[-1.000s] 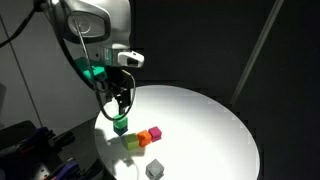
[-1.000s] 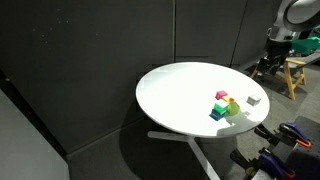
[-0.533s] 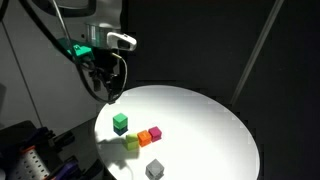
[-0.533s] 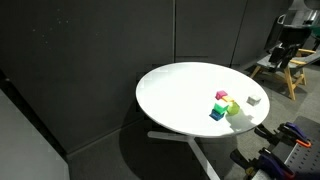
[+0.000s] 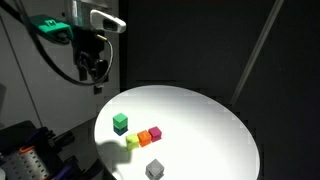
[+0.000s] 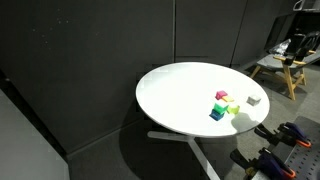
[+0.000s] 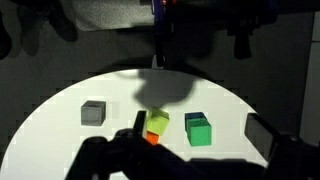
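Note:
My gripper [image 5: 95, 72] hangs open and empty, high above the near-left edge of the round white table [image 5: 200, 120]. Well below it a green cube [image 5: 120, 122] sits stacked on a blue cube. Beside that stack lie a yellow-green cube [image 5: 132, 143], an orange cube [image 5: 144, 137] and a magenta cube [image 5: 155, 132] in a row. A grey cube [image 5: 154, 169] lies apart near the table's front edge. In the wrist view the green cube [image 7: 199, 130], the yellow-green cube [image 7: 157, 122] and the grey cube [image 7: 93, 112] lie far below the open fingers [image 7: 203, 140].
Dark wall panels stand behind the table [image 6: 180, 95]. The cube cluster [image 6: 224, 105] lies near the table's edge in that exterior view. A wooden stool [image 6: 292, 72] stands behind it and dark equipment [image 5: 25, 150] stands on the floor beside the table.
The gripper has moved up and to the left, away from the table. The cubes have not moved.

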Robot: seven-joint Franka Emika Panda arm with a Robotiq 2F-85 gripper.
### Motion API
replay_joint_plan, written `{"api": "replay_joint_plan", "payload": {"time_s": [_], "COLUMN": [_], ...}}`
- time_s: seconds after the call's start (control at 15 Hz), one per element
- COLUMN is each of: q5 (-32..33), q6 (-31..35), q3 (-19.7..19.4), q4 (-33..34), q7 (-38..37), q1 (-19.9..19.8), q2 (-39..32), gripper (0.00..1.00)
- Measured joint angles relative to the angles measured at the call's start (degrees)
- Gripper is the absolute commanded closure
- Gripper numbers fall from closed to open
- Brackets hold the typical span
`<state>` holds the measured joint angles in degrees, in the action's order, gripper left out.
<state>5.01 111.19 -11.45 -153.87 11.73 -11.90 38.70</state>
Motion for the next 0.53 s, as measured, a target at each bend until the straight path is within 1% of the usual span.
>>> {"api": "replay_joint_plan", "payload": {"time_s": [0.27,0.53], "q5": [0.0,0.0], "q6": [-2.6,-4.1], "q3": [-0.8,-1.8], "q4": [0.1,0.2], "q7": [0.0,0.0], "q1": [0.0,0.0], "q2": [4.1,6.6], "gripper": [0.0,0.0]}}
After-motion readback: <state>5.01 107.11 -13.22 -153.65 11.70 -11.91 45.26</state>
